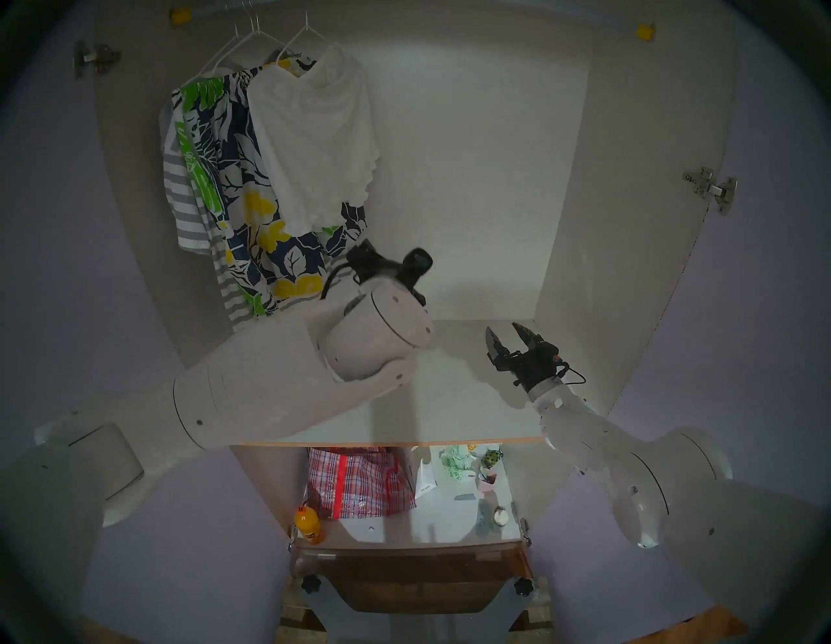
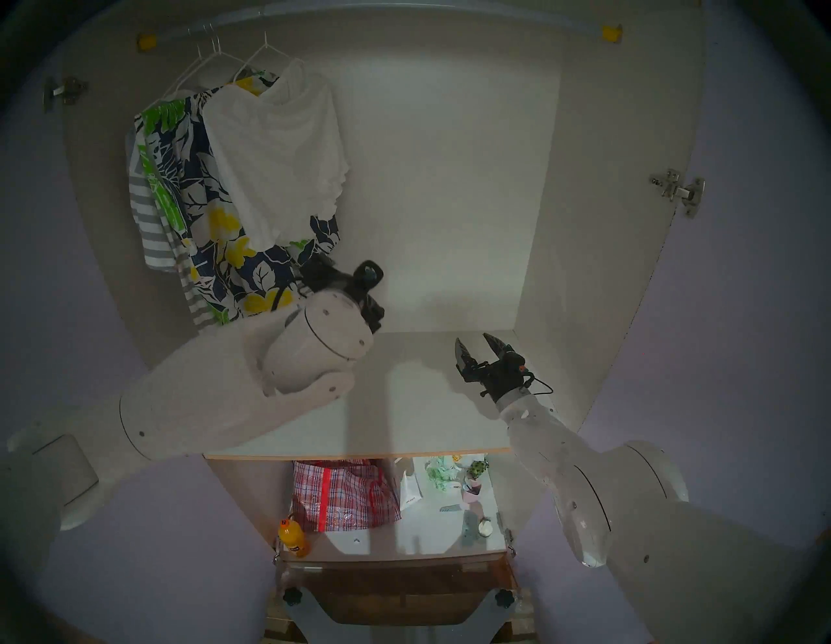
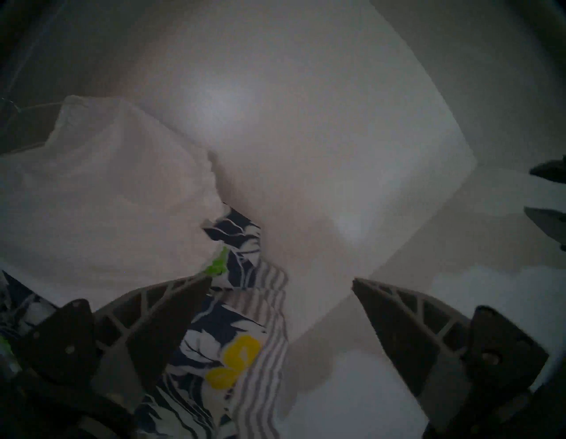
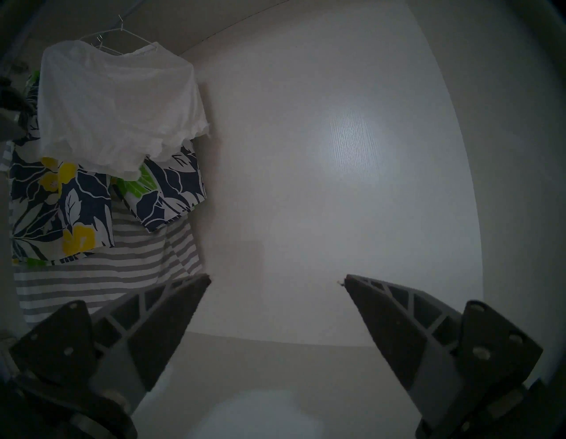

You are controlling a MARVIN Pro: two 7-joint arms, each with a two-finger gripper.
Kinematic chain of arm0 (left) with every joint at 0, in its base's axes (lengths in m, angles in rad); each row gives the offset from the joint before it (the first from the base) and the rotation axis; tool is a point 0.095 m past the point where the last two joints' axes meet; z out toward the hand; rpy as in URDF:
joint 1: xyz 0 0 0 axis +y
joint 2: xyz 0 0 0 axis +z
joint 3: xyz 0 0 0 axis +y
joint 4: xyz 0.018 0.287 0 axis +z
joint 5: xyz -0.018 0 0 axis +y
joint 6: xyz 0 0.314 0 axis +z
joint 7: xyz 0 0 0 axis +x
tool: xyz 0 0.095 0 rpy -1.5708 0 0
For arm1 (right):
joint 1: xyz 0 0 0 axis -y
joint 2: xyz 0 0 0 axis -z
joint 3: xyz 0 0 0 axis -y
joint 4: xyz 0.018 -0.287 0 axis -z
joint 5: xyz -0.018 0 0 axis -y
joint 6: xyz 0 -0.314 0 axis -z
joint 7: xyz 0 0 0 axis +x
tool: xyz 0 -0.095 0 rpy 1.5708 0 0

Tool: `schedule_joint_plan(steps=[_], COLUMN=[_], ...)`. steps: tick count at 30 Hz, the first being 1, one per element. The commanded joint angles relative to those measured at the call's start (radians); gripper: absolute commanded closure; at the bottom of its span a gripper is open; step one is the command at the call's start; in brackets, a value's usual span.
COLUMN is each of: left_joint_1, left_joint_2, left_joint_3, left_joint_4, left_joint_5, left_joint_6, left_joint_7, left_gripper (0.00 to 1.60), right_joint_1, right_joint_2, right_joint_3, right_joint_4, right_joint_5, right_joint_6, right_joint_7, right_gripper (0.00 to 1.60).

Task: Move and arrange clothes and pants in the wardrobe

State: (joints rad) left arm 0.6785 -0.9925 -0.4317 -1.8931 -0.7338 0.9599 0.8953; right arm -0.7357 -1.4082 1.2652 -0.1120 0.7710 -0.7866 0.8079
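On the rail [image 1: 404, 15] at the wardrobe's [image 1: 472, 180] left end hang three garments, bunched together on white wire hangers [image 1: 252, 40]. White top with ruffled hem [image 1: 314, 139] is frontmost and rightmost. Behind it the navy floral shorts [image 1: 234, 180] show white flowers, green leaves and yellow blossoms. Grey-and-white striped T-shirt [image 1: 184, 198] sits furthest left and hangs lowest, its hem reaching below the shorts. Grey pair not made out, possibly hidden in the bunch.

Left gripper [image 3: 280, 283] is spread wide with nothing between the fingers, right at the lower edge of the shorts and striped hem; wrist view is blurry, so contact with the fabric can't be confirmed. Right gripper [image 1: 510, 339] is also spread and empty, hovering over the white shelf [image 1: 449, 395], well apart from the clothes and near the right inner wall.

Lilac doors [image 1: 45, 225] stand open, metal hinges [image 1: 710, 189] either side, yellow end caps [image 1: 644, 30] on the rail. Below the shelf: red plaid woven bag [image 1: 359, 483], orange bottle [image 1: 308, 524], small clutter to the right.
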Motion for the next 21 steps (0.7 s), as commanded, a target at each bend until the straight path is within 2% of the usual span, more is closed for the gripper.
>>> schedule_joint_plan(steps=[1, 5, 6, 10, 11, 12, 13, 14, 16, 21], left_joint_1=[0.066, 0.066, 0.098, 0.098, 0.144, 0.144, 0.168, 0.168, 0.213, 0.318], left_joint_2=[0.047, 0.047, 0.084, 0.084, 0.124, 0.124, 0.153, 0.153, 0.187, 0.243], left_joint_3=[-0.032, -0.032, -0.039, -0.039, -0.059, -0.059, -0.068, -0.068, -0.091, -0.174], left_joint_4=[-0.059, -0.059, -0.063, -0.063, -0.074, -0.074, -0.082, -0.082, -0.094, -0.155], left_joint_5=[0.062, 0.062, 0.065, 0.065, 0.069, 0.069, 0.074, 0.074, 0.074, 0.070], left_joint_6=[0.000, 0.000, 0.000, 0.000, 0.000, 0.000, 0.000, 0.000, 0.000, 0.000], left_joint_7=[0.155, 0.155, 0.149, 0.149, 0.148, 0.148, 0.121, 0.121, 0.102, 0.106], left_gripper=[0.00, 0.00, 0.00, 0.00, 0.00, 0.00, 0.00, 0.00, 0.00, 0.00], right_joint_1=[0.025, 0.025, 0.025, 0.025, 0.025, 0.025, 0.025, 0.025, 0.025, 0.026], right_joint_2=[0.001, 0.001, 0.001, 0.001, 0.001, 0.001, 0.001, 0.001, 0.000, 0.001], right_joint_3=[0.002, 0.002, 0.002, 0.002, 0.002, 0.002, 0.002, 0.002, 0.002, 0.002], right_joint_4=[-0.014, -0.014, -0.014, -0.014, -0.014, -0.014, -0.013, -0.013, -0.013, -0.014], right_joint_5=[0.001, 0.001, 0.001, 0.001, 0.001, 0.001, 0.001, 0.001, 0.001, 0.001], right_joint_6=[-0.002, -0.002, -0.002, -0.002, -0.002, -0.002, -0.002, -0.002, -0.002, -0.002], right_joint_7=[0.001, 0.001, 0.001, 0.001, 0.001, 0.001, 0.001, 0.001, 0.001, 0.001], right_gripper=[0.00, 0.00, 0.00, 0.00, 0.00, 0.00, 0.00, 0.00, 0.00, 0.00])
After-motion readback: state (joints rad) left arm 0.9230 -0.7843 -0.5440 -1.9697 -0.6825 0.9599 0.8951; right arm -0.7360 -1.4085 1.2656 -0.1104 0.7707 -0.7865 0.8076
